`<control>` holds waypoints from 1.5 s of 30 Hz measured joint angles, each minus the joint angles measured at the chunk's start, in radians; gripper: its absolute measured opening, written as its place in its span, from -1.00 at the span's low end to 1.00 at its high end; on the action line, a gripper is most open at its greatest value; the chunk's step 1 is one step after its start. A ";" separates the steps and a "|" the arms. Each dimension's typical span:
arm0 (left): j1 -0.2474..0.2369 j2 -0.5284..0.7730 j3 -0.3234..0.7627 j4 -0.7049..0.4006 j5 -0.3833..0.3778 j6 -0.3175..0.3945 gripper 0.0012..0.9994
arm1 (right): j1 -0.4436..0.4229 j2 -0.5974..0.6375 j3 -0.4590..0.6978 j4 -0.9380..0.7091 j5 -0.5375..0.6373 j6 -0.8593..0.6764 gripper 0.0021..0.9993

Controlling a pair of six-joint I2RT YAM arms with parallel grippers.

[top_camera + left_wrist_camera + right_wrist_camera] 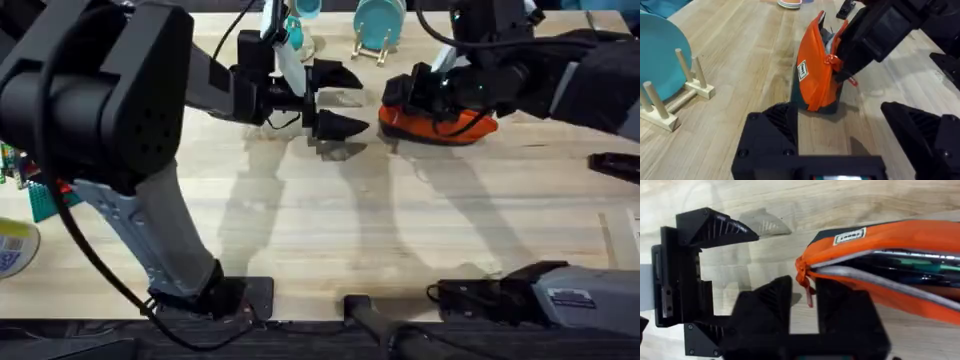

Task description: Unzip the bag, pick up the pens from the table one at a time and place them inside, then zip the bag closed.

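Pinching the zipper pull [808,292] of the orange pencil pouch [440,128] with the right hand [805,287], upper right on the counter [330,230], apparently to close it over the pens [910,260] inside, left hand [345,100] spread open just beside, likely to brace.

bag [900,275] unzipped, pens [920,262] inside; right gripper [804,296] at zipper pull [809,291]; left gripper [740,275] open alongside.

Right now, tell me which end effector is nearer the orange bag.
Right. The right end effector is at the bag, astride its zipper end. The left end effector hangs open just beside that end, not touching.
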 joint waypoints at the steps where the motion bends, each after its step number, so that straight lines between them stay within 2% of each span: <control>1: 0.000 0.000 0.000 0.000 0.000 0.000 0.99 | 0.000 0.000 0.000 -0.002 0.000 0.000 -0.56; 3: 0.000 0.000 0.000 0.000 0.000 0.000 0.99 | 0.000 0.000 0.000 -0.007 0.000 0.007 -0.88; 4: 0.000 0.000 0.000 0.000 0.000 0.000 0.99 | 0.000 0.000 0.000 -0.009 0.000 0.006 -0.92; 17: 0.000 0.000 0.000 0.000 0.010 0.000 0.99 | 0.000 -0.010 0.000 -0.014 0.000 0.007 -0.94; 24: -0.010 0.000 0.000 0.000 -0.025 0.000 0.99 | 0.000 -0.130 -0.004 -0.020 0.000 0.007 -0.94; 28: -0.048 0.000 0.000 0.003 -0.069 0.000 0.99 | 0.000 -0.171 -0.009 -0.039 0.000 0.008 -0.94; 34: -0.143 0.000 0.000 0.075 -0.147 -0.001 0.99 | 0.002 -0.173 -0.011 -0.055 -0.001 0.008 -0.94; 38: -0.201 0.000 0.000 0.102 -0.227 -0.038 0.99 | 0.002 -0.173 -0.011 -0.055 -0.001 0.008 -0.94; 45: -0.239 0.000 0.000 0.126 -0.331 -0.101 0.99 | 0.002 -0.173 -0.011 -0.056 -0.001 0.008 -0.94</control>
